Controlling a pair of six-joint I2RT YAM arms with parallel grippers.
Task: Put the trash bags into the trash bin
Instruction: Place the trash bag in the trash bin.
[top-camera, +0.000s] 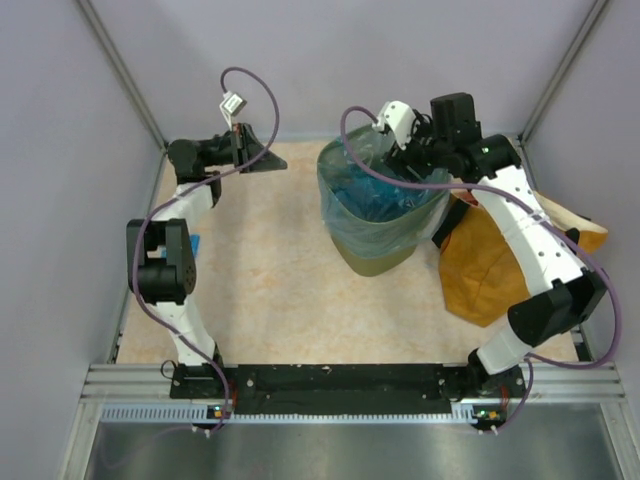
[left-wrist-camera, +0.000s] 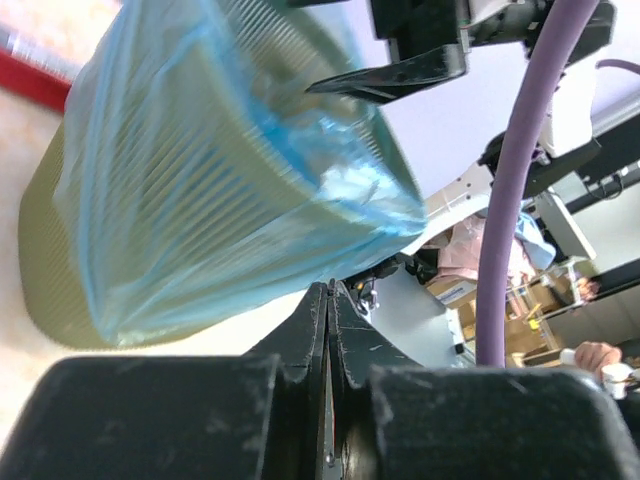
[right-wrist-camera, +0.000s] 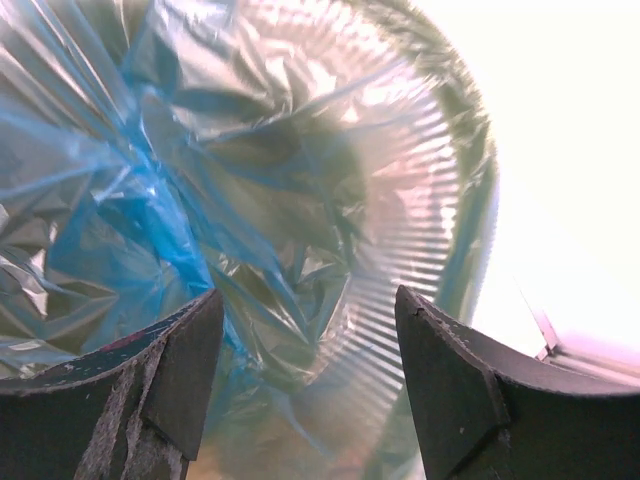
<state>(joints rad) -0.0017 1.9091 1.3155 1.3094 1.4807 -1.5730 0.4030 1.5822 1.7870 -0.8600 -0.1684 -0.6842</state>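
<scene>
Top view: 1 olive wire-mesh trash bin (top-camera: 385, 258), rounded-square rim tapering to a narrower base, stands on the speckled beige worktop (top-camera: 270, 290). 1 crinkly translucent blue trash bag (top-camera: 365, 190) lines it, with the film draped over the rim and down the outside. A mustard sack (top-camera: 490, 270) sits just beside it on the right. Right jaws are over the bin mouth; left jaws are shut, a short way left of the bin.

Left wrist: left jaws pressed together, gripping nothing. The bag-wrapped trash bin (left-wrist-camera: 40, 260) is beyond.

Right wrist: right jaws parted wide and empty above the bin mouth. Inside, the trash bag (right-wrist-camera: 150, 200) is crumpled against the ribbed mesh.
</scene>
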